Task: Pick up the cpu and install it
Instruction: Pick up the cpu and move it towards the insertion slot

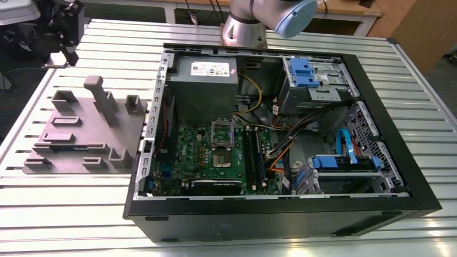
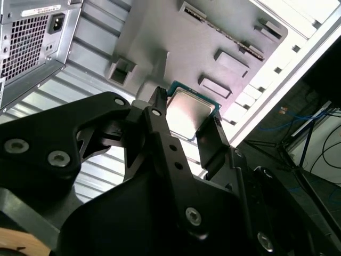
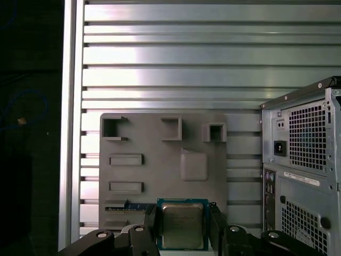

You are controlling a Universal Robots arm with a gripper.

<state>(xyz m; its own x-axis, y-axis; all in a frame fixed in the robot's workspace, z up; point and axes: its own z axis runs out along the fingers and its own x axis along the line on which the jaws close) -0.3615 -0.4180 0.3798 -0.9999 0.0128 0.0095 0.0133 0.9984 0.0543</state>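
The cpu (image 3: 183, 226) is a small square chip with a silvery top and a green rim. My gripper (image 3: 183, 220) is shut on it, one black finger against each side. In the second wrist view the cpu (image 2: 189, 114) sits the same way between the fingers (image 2: 213, 136) of the gripper (image 2: 186, 121). It hangs well above the grey fixture plate (image 3: 160, 160). In the exterior view the gripper (image 1: 63, 53) is up at the far left, above the table beyond the plate (image 1: 85, 134). The motherboard's cpu socket (image 1: 222, 136) lies uncovered inside the case.
The open black computer case (image 1: 286, 214) fills the exterior view's middle and right, with a grey power supply (image 1: 203, 80), memory sticks (image 1: 255, 152), cables and blue drive bays (image 1: 343, 163). The fixture plate carries raised posts (image 1: 96, 93). All rest on a slatted metal table (image 1: 71, 203).
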